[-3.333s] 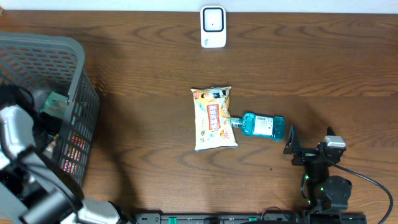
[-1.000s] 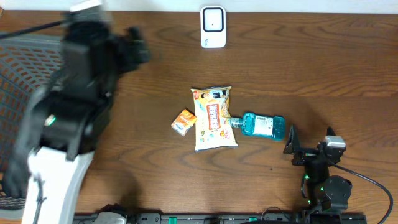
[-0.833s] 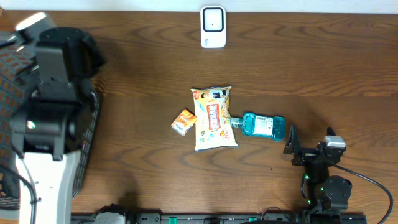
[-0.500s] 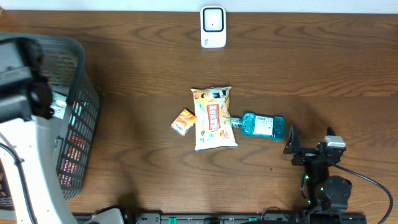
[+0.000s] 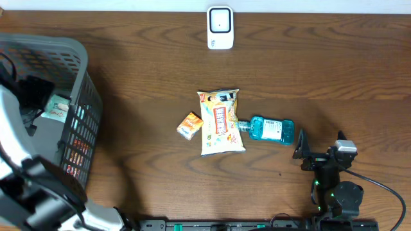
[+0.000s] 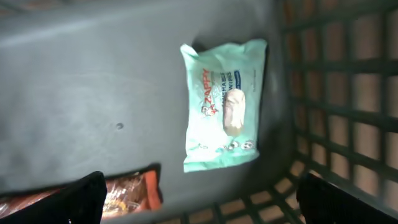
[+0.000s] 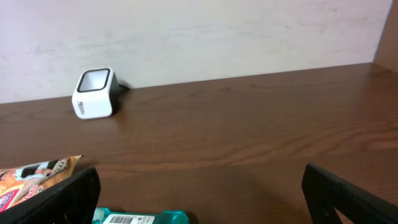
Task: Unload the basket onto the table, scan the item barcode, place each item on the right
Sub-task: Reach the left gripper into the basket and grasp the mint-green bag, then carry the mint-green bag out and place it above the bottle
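The white barcode scanner (image 5: 219,27) stands at the table's far edge, also seen as the scanner (image 7: 94,93) against the wall. My left gripper (image 5: 35,96) reaches down into the grey basket (image 5: 80,70). It is open (image 6: 199,208), its jaws wide apart and empty, above a mint-green wipes pack (image 6: 222,102) lying on the basket floor. An orange wrapper (image 6: 127,190) lies beside the left fingertip (image 6: 81,199). My right gripper (image 5: 319,154) rests open (image 7: 199,202) near the front right, just to the right of a blue mouthwash bottle (image 5: 271,129).
At mid-table a yellow snack bag (image 5: 221,122) lies between a small orange box (image 5: 190,125) and the bottle (image 7: 140,217). The basket's grid wall (image 6: 336,93) stands close on the right of the wipes pack (image 5: 56,108).
The small orange box now lies on the table beside the snack bag. My left arm swung back left over the table and dropped into the basket. The right arm stayed still.
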Available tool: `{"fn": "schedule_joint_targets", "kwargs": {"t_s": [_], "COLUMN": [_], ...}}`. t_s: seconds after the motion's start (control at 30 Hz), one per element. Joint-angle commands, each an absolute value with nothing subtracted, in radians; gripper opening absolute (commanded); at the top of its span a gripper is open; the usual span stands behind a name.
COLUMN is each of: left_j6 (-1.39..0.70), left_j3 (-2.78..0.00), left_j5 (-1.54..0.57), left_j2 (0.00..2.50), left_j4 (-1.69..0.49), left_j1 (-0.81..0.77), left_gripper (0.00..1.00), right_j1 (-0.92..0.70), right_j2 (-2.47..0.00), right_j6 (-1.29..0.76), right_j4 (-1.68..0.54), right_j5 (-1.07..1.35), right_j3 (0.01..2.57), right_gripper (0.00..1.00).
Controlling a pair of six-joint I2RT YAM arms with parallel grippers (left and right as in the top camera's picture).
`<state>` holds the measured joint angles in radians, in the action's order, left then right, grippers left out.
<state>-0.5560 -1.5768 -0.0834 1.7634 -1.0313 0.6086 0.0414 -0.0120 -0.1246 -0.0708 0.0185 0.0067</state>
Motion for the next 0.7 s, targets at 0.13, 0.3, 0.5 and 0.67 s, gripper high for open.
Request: {"fn": "schedule_joint_targets", "kwargs": {"t_s": [0.13, 0.3, 0.5, 0.67], "left_j6": [-0.468, -0.467, -0.466, -0.407], "left_j3": [-1.573, -1.573, -1.573, -1.571], "left_j5": [-0.123, -0.124, -0.124, -0.124], "left_j2": [1.943, 2.029, 2.095, 2.107], "left_j4": [-0.996, -0.965, -0.95, -0.947], "left_j1": [0.611, 0.611, 0.611, 0.61], "left_gripper": [0.98, 0.98, 0.98, 0.59], "right_j1": [0.034, 0.034, 0.034, 0.034], "right_j2": [-0.007, -0.007, -0.007, -0.007], "right_j6": [-0.118, -0.118, -0.118, -0.118], "right_j4": [-0.075, -0.075, -0.075, -0.075], "right_j5": [0.013, 0.013, 0.013, 0.013], "right_j3": [0.006, 0.006, 0.006, 0.006], "right_gripper": [0.99, 0.99, 0.99, 0.99]}}
